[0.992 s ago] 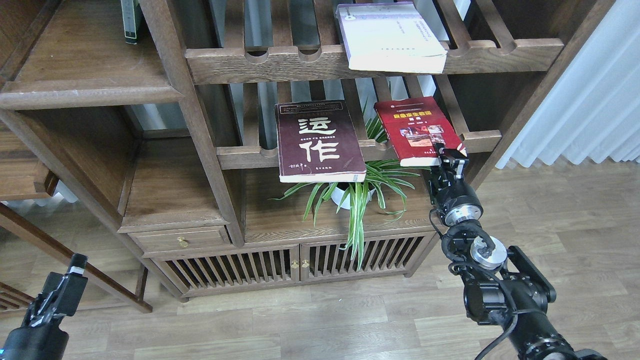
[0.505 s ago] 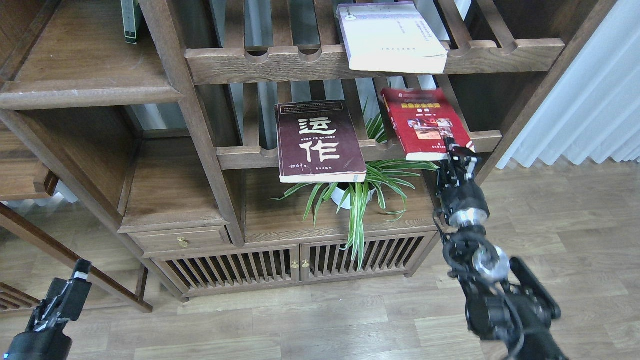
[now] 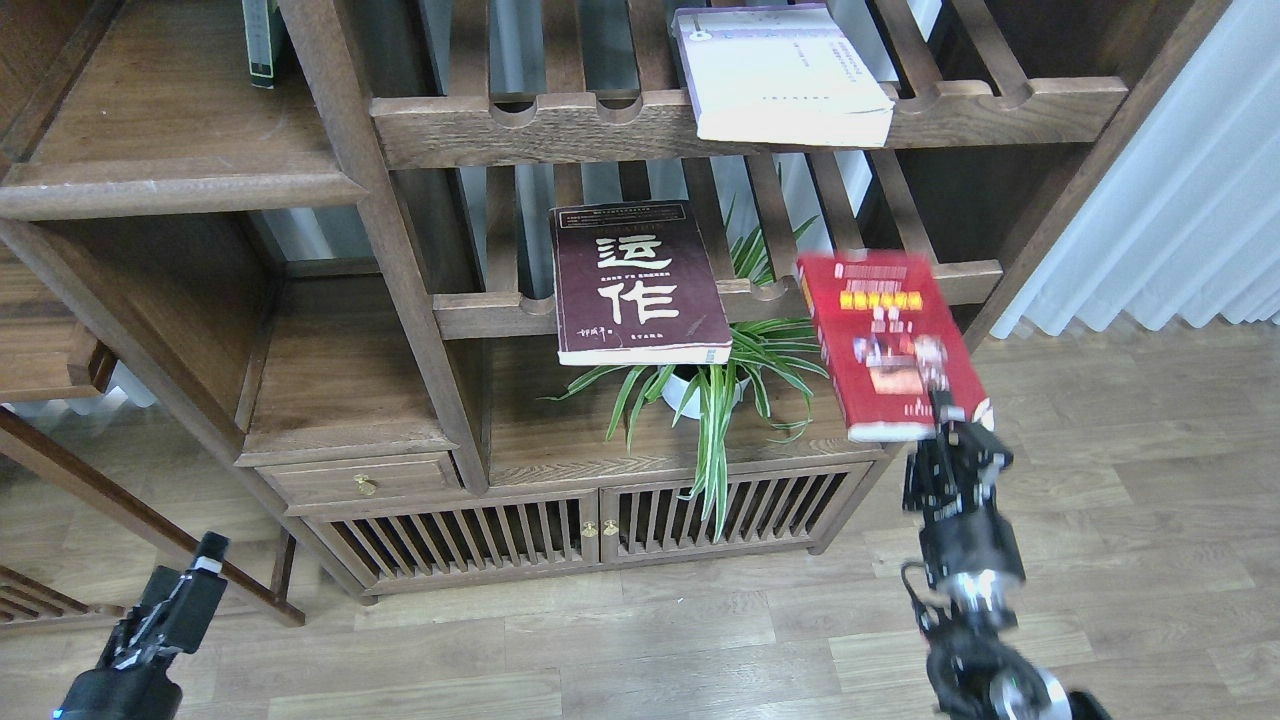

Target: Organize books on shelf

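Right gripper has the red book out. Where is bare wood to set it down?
Bare: the plank shelf at upper left, except a dark book at its back, and the ledge above the drawer. Crowded: the plant fills the middle bay. Right gripper holds the red book.

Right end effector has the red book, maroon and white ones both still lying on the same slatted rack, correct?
Not quite. The head view shows the maroon book on the lower slatted rack, the white book on the upper one. The right end effector does hold the red book.

A green spider plant in a white pot stands on the dark wooden slatted-door cabinet. White pleated curtain hangs far right above grey-brown plank floor.
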You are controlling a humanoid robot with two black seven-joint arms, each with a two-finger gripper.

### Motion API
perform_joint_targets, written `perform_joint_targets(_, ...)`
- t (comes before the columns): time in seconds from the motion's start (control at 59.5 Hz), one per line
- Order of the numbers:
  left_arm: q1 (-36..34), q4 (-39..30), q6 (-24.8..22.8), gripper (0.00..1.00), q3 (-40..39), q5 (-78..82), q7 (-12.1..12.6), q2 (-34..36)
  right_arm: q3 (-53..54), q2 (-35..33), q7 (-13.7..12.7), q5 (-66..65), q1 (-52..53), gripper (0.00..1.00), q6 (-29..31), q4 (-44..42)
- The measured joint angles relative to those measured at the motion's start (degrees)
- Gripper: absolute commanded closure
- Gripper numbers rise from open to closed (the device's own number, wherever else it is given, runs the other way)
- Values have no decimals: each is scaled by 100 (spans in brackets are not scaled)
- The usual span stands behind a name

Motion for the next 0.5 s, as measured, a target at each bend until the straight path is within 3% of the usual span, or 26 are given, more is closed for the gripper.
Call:
perform_joint_targets(0.235,-520,145,0,0,812,-52,0,571,-1193,-352,-12,-346,114,99,2,-11)
perform_joint_targets(0.505,-925,137,0,0,985,-62,0,667,-2093,-456,20,-816,412,99,2,-28)
